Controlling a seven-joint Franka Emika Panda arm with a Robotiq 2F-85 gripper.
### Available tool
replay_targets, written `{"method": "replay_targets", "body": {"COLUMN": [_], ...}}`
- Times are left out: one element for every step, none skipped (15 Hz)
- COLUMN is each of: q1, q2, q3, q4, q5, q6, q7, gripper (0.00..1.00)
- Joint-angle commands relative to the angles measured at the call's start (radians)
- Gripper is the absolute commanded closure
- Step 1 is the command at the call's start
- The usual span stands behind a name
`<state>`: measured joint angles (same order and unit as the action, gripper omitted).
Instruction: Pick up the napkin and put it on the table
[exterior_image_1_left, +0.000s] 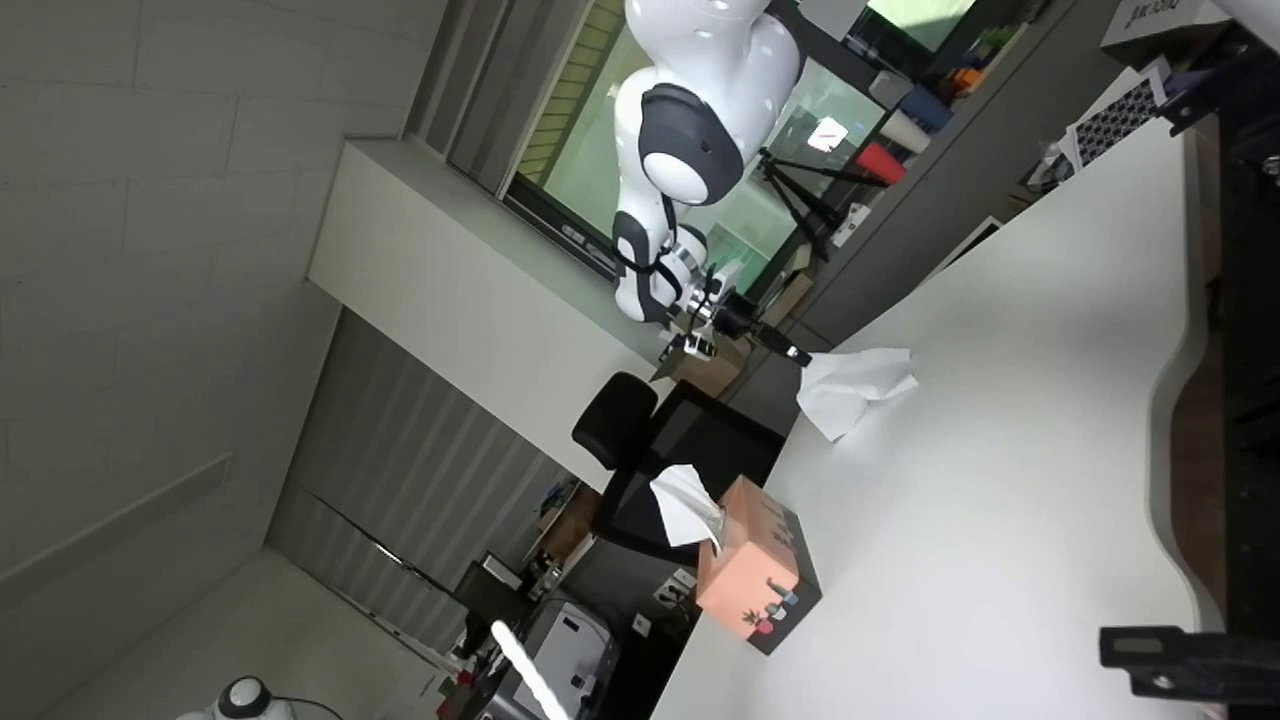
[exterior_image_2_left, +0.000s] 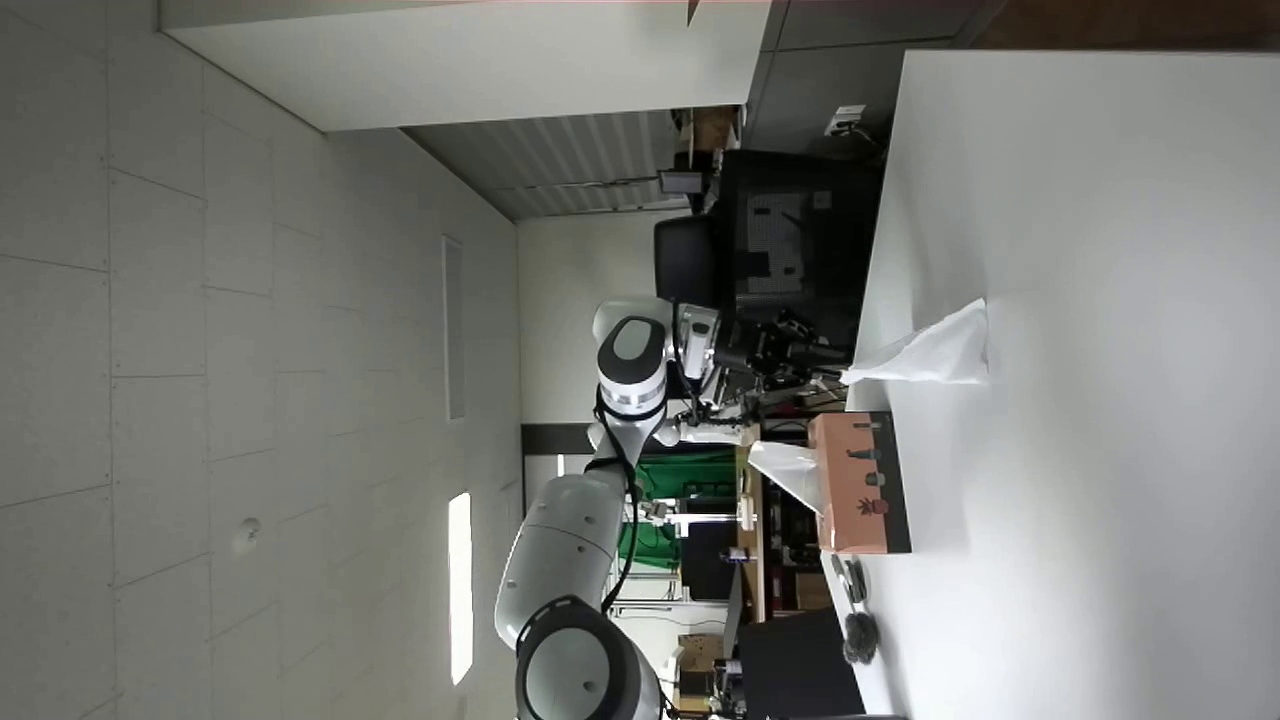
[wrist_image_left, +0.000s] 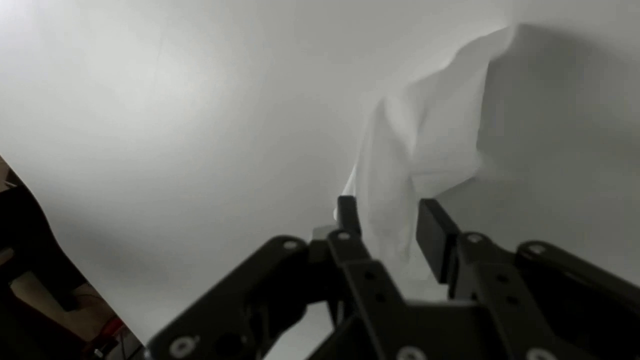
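Note:
The white napkin (exterior_image_1_left: 855, 388) stands crumpled on the white table (exterior_image_1_left: 1000, 480), with a raised peak. It also shows in an exterior view (exterior_image_2_left: 945, 350), its peak pointing toward the fingers. My gripper (exterior_image_1_left: 803, 358) is at the napkin's raised end. In the wrist view, the gripper's two fingers (wrist_image_left: 387, 200) are apart, with part of the napkin (wrist_image_left: 392, 165) showing in the gap between them. The left finger hides some of the napkin's edge. I cannot tell whether a finger touches it.
An orange and dark grey tissue box (exterior_image_1_left: 745, 570) with a white tissue sticking out stands near the napkin, by the table's edge. It shows in an exterior view too (exterior_image_2_left: 860, 485). A small dark fuzzy object (exterior_image_2_left: 860, 638) lies at the edge. A black chair (exterior_image_1_left: 690, 460) stands behind the table.

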<state>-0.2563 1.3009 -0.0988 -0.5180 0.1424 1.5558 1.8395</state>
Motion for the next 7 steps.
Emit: {"method": "replay_targets", "body": {"q1": [0.024,0.033,0.039,0.049,0.050,0.046,0.051], "q2": [0.039,0.030,0.029,-0.036,-0.054,-0.018,-0.029], "q3": [-0.028,-0.031,-0.032,-0.026,-0.007,-0.016,-0.014], "q4": [0.162,0.181,0.202,0.110,0.104,0.119,0.119], "q5": [-0.072,-0.090,-0.107,-0.104,-0.093,-0.089,-0.089], "q6": [0.034,0.055,0.075,0.116,0.085,0.099,0.097], "q7": [-0.047,-0.061,-0.083,-0.122,-0.160,-0.107,-0.128], "gripper": [0.32,0.25,0.19,0.12,0.05,0.24,0.16]}}
